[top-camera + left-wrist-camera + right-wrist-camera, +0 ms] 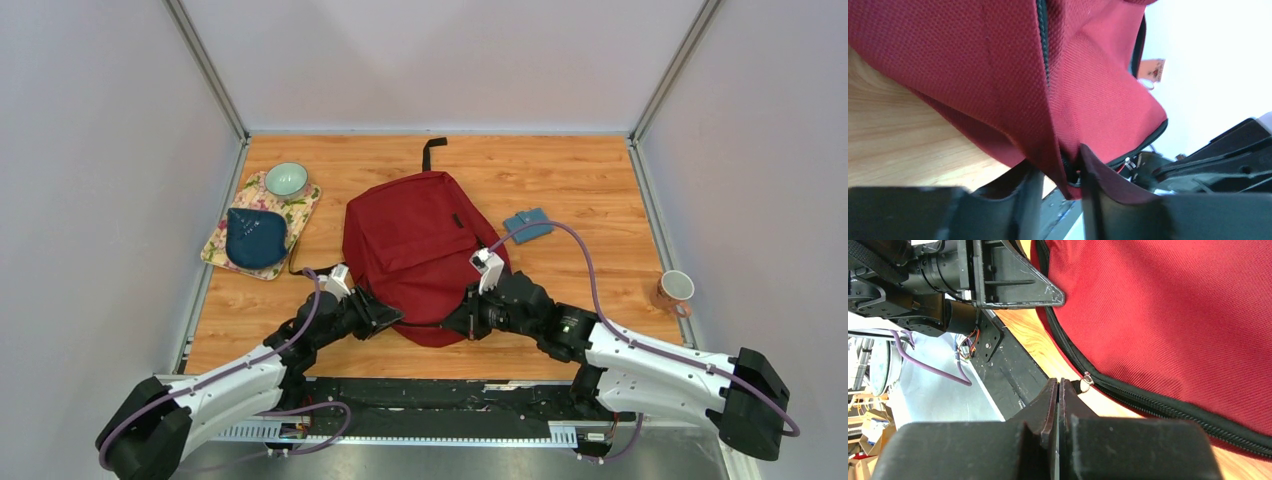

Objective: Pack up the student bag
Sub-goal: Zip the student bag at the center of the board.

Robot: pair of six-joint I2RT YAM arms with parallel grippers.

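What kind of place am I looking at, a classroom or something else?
Most likely a robot lab test cell, not a classroom. Two robot arms are mounted at the edge of a wooden table, plain white panels wall it in, and props are set out: student bag, mug, bowl.

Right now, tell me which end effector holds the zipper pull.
The right end effector: shut on the zipper pull of the bag. The left end effector pinches red fabric instead.

Robotics lab cell: white panel walls point(440, 60), aluminium corner posts point(206, 68), wooden tabletop point(570, 180), cabled arms point(650, 365) bolted on.
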